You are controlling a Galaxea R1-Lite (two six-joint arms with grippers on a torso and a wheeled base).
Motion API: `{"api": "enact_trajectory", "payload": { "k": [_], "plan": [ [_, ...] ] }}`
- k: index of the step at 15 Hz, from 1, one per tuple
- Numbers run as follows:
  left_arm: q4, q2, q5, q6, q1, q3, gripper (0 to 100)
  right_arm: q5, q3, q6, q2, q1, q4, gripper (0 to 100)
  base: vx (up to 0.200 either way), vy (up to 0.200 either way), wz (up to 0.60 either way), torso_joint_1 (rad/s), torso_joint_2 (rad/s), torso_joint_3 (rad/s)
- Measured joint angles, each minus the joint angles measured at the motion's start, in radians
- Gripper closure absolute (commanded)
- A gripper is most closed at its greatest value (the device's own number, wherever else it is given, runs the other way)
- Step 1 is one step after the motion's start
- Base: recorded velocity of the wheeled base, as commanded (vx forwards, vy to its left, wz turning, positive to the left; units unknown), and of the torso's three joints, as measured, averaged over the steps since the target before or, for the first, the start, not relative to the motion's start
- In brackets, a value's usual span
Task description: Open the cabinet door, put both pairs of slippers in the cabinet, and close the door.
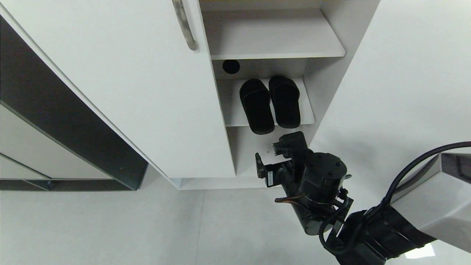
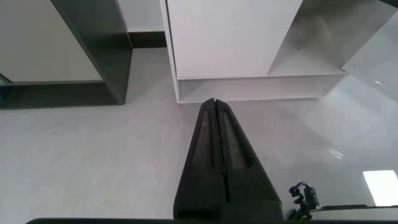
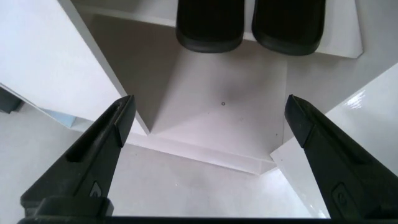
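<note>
Right hand (image 3: 209, 106) hanging spread wide; slippers (image 1: 256, 106) sitting on shelf (image 1: 230, 112) at its 12 o'clock, door (image 1: 404, 92) standing open at 3. Left hand (image 2: 214, 106) pressing shut.

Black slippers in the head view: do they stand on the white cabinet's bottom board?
No, the black slippers rest on a white shelf one level above the bottom board.

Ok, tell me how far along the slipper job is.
Done: the white cabinet door stands open, and one pair of black slide slippers lies on the white middle shelf. In hand: nothing; the right gripper is open and empty before the bottom compartment, the left gripper shut and empty above the floor. Left: the second pair goes in, then the door is closed.
</note>
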Motion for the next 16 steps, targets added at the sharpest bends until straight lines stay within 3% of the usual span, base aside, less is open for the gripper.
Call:
{"api": "enact_trajectory", "payload": {
  "k": [4, 16],
  "plan": [
    [0.0, 0.0, -0.001, 0.0, 0.0, 0.0, 100, 0.0, 0.0, 0.0, 0.006, 0.001, 0.001, 0, 0.0, 0.0, 0.0, 0.002, 0.0, 0.07],
    [0.0, 0.0, -0.003, 0.0, 0.0, 0.0, 100, 0.0, 0.016, -0.001, 0.037, 0.005, -0.018, 0, 0.0, 0.0, 0.0, 0.004, 0.0, 0.202]
  ]
}}
